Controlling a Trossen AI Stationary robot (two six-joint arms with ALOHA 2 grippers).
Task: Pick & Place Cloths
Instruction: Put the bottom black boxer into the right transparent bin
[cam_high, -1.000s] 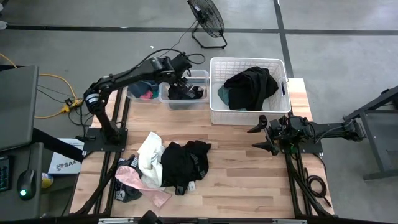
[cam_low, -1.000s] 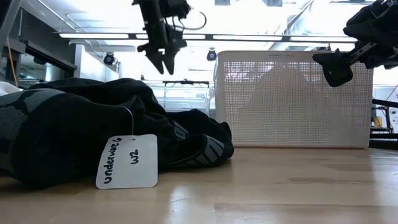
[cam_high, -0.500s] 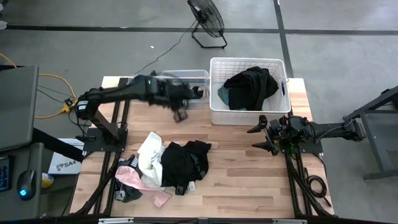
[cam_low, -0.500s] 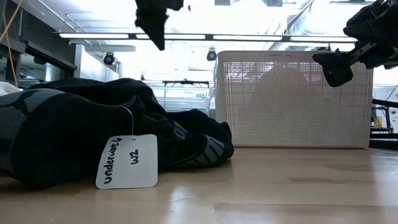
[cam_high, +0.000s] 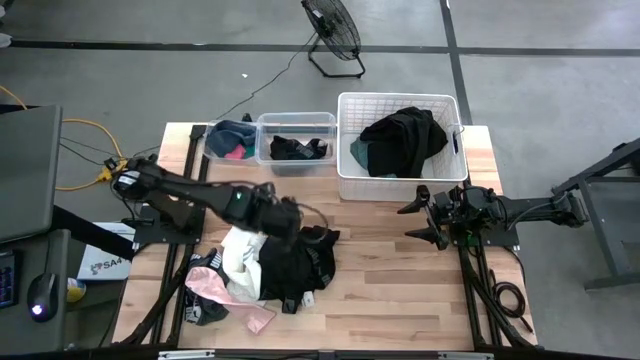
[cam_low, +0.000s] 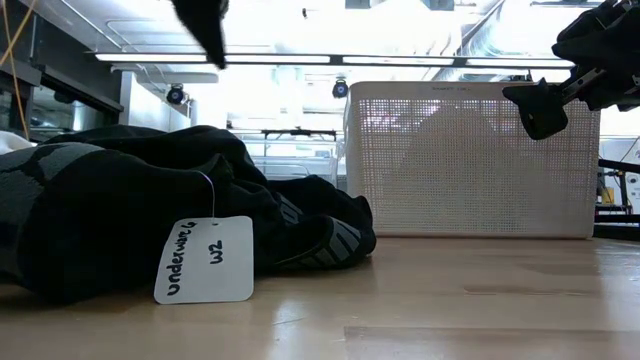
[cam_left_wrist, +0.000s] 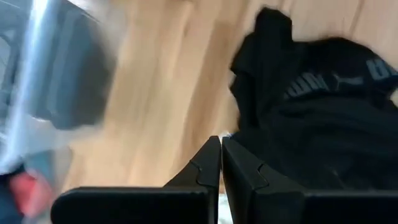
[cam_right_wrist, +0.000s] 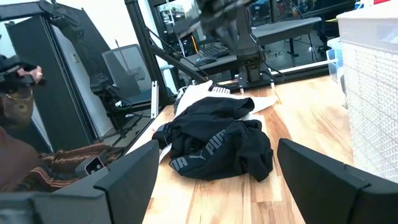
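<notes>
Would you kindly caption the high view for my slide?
Left gripper shut, empty, above the cloth pile; right gripper waits open.

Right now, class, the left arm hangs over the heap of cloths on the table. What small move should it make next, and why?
Probably open its fingers, then lower. The left gripper hovers over the black cloth in the heap with its fingers pressed together and nothing between them, so it cannot take hold as it is. The right gripper waits open beside the white basket.

black cloths (cam_low: 120, 215) with a handwritten tag (cam_low: 204, 259) are piled beside white basket (cam_low: 470, 160); left gripper (cam_low: 205, 25) is seen overhead.
</notes>
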